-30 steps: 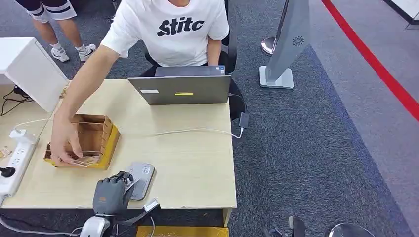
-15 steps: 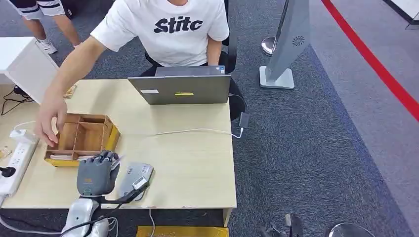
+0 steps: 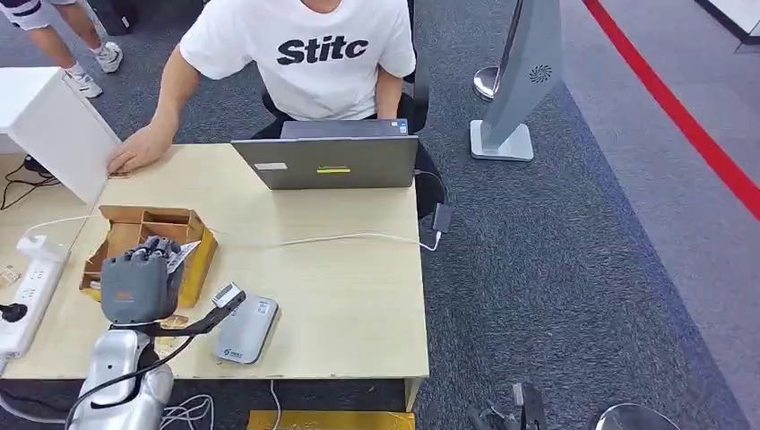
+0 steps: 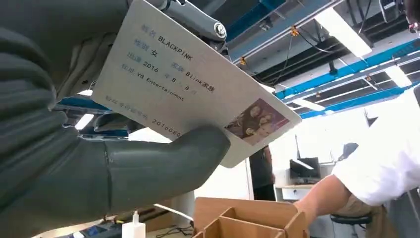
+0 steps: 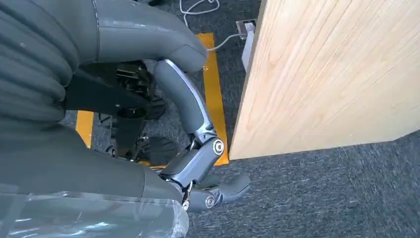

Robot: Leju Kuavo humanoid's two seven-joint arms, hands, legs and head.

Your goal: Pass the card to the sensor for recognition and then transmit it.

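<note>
Left hand [image 3: 136, 285] raised above the wooden divided box [image 3: 148, 253] near the table's [image 3: 358, 296] left edge, thumb and fingers pinching the card [image 4: 193, 84]; the wrist view shows printed text and a small photograph on its face. The sensor [image 3: 245, 329], a flat grey pad, lies near the table's front edge, just beside the hand and apart from the card. Judged progress: card in hand, well placed for handing on; whether it has been read cannot be told. Right hand [image 5: 124, 99] hangs below the table's front corner, fingers loosely curled, holding nothing.
</note>
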